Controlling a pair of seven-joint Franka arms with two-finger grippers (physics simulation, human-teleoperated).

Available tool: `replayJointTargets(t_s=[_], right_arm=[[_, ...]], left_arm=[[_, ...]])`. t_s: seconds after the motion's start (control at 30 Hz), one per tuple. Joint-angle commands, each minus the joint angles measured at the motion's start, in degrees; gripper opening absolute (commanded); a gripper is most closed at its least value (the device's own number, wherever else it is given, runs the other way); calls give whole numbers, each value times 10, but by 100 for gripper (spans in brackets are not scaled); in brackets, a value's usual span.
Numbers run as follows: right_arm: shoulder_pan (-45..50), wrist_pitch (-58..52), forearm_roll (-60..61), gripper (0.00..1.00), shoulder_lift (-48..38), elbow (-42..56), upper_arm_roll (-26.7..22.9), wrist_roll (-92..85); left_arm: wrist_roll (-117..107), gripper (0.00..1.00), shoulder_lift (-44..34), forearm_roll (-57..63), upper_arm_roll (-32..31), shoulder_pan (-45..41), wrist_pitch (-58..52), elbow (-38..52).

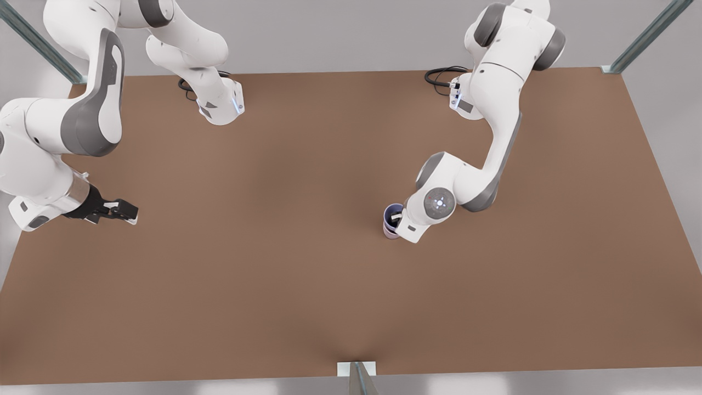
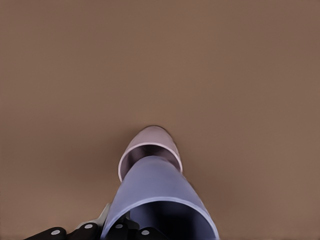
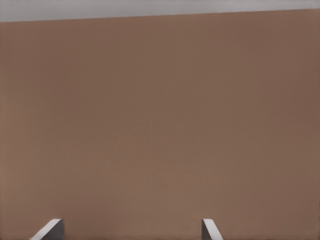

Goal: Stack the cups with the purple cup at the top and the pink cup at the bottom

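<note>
The purple cup (image 1: 391,212) sits partly inside the pink cup (image 1: 390,233), right of the table's middle in the front view. Only the pink cup's lower part shows below it there. In the left wrist view the purple cup (image 2: 160,192) tilts down into the pink cup's (image 2: 150,142) mouth. My left gripper (image 1: 397,220) is shut on the purple cup's wall at the rim, one finger (image 2: 102,218) showing outside it. My right gripper (image 1: 127,212) waits open and holding nothing at the front view's left, its fingertips (image 3: 50,231) over bare table.
The brown table (image 1: 307,285) spreads wide around the cups. Both arm bases (image 1: 222,104) stand at the far edge. A metal post (image 1: 359,378) rises at the near edge and slanted frame bars (image 1: 647,35) cross the far corners.
</note>
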Motion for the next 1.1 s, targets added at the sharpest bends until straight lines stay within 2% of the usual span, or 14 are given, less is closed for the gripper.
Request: replayJointTargets(t_s=[0.0, 0.27, 0.33, 0.5, 0.87, 1.03, 1.07], right_arm=[[0, 0, 0, 100, 0, 0, 0, 0], [0, 7, 1, 100, 1, 0, 0, 0], [-1, 7, 1, 100, 1, 0, 0, 0], [-1, 7, 1, 100, 1, 0, 0, 0], [-1, 9, 1, 100, 1, 0, 0, 0], [-1, 9, 1, 100, 5, 5, 0, 1], [-1, 9, 1, 100, 5, 6, 0, 1]], left_arm=[[1, 21, 0, -25, 0, 0, 1, 0], [3, 21, 8, -23, 1, -5, 1, 0], [5, 31, 11, -22, 2, -5, 1, 1], [8, 38, 12, -5, 2, -5, 1, 1], [9, 40, 11, -3, 5, -5, -1, 3], [2, 52, 8, 23, 6, -5, -8, 14], [1, 65, 6, 25, 6, -5, -14, 15]])
